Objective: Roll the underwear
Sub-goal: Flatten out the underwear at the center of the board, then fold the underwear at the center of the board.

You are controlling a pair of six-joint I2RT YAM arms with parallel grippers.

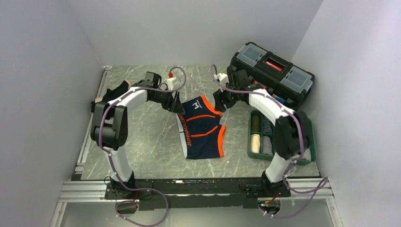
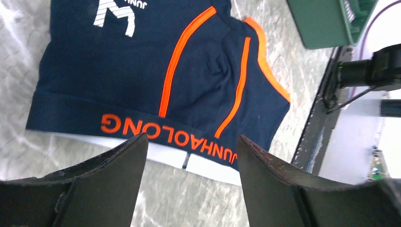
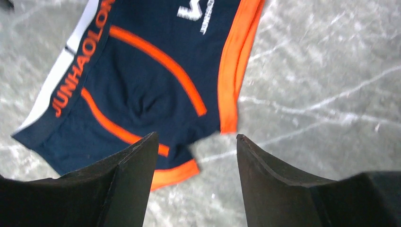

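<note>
On the marble desk (image 1: 142,142), the left claw (image 2: 191,142) gapes wide and empty above the waistband of the navy, orange-trimmed underwear (image 1: 202,128), which lies flat mid-desk; the right claw (image 3: 196,139) hovers partly open over its leg hem.

Both arms reach forward, elbows raised, forearms angling inward so the wrists face each other. The left gripper (image 2: 191,142) and the right gripper (image 3: 196,137) tilt downward, each with its jaws spread apart.
</note>
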